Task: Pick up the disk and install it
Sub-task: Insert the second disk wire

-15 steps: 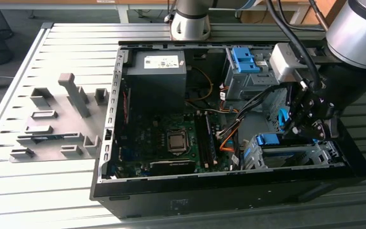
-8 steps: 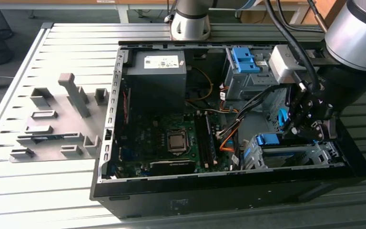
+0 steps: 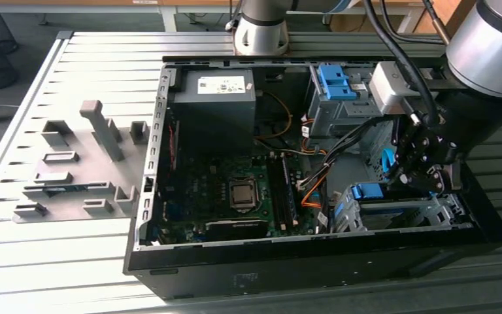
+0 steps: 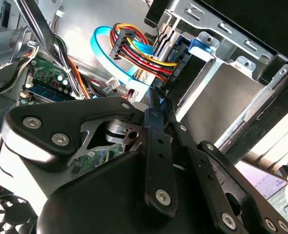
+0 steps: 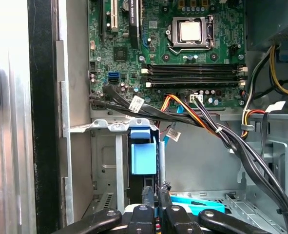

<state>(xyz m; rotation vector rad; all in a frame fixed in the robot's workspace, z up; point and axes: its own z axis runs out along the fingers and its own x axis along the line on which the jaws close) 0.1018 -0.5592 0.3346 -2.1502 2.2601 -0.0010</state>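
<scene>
Claw (image 3: 423, 171) inside open computer case (image 3: 233, 278), fingers pressed together at the drive cage (image 3: 399, 212).
Disk (image 5: 143, 158) sits upright in that cage by its blue rail; beyond lie cables (image 5: 192, 114), then motherboard (image 5: 182, 44).

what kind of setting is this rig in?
Likely a lab or workshop test cell for PC assembly: an open computer case with exposed motherboard sits on a slatted metal table, beside a grey fixture plate; the tool is over the drive cage.
</scene>
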